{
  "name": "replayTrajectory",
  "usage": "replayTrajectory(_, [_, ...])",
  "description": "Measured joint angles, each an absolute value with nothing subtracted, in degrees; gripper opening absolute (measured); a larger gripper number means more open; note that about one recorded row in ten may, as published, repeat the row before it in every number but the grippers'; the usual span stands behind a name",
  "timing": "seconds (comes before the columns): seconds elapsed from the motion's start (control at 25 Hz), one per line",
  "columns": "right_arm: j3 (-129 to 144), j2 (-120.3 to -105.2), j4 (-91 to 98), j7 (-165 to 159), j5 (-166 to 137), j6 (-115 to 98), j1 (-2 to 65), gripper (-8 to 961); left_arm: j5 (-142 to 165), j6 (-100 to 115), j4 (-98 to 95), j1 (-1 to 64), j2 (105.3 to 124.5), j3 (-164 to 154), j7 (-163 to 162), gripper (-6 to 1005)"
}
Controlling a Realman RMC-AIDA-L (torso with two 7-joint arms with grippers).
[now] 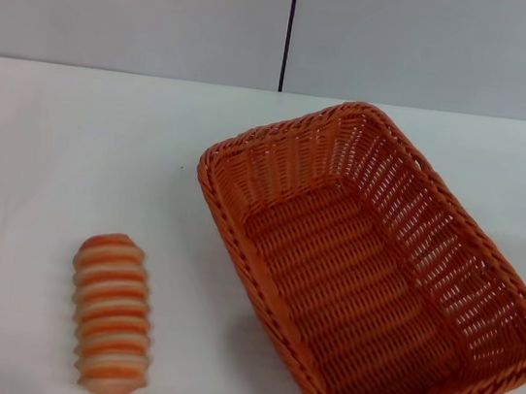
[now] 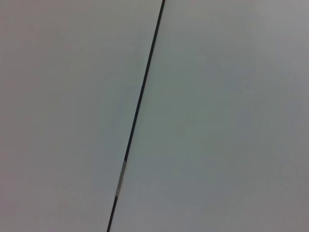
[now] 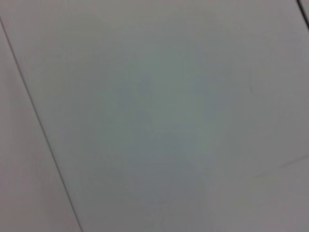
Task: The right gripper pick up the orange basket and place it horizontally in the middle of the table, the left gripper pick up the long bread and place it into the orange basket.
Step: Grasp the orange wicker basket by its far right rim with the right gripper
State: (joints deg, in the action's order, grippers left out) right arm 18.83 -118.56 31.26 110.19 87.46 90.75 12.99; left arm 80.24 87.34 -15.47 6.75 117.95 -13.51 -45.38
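The orange basket lies on the white table at the right of the head view, set at a slant with one corner toward the back and its near end running off the bottom right. It is empty. The long bread, striped orange and cream, lies on the table at the front left, apart from the basket. Neither gripper shows in any view. Both wrist views show only a pale flat surface crossed by a thin dark line.
A grey wall with a dark vertical seam stands behind the table's far edge. Bare white tabletop stretches between the bread and the basket and across the back left.
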Motion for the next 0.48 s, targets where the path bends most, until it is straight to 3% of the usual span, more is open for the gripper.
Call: replayTrajectory(0.48, [27.2, -118.98, 56.9, 81.5, 81.2, 94.3, 12.3, 810, 80.2, 85.1, -14.9, 7.0, 117.98, -15.0, -45.3, 785])
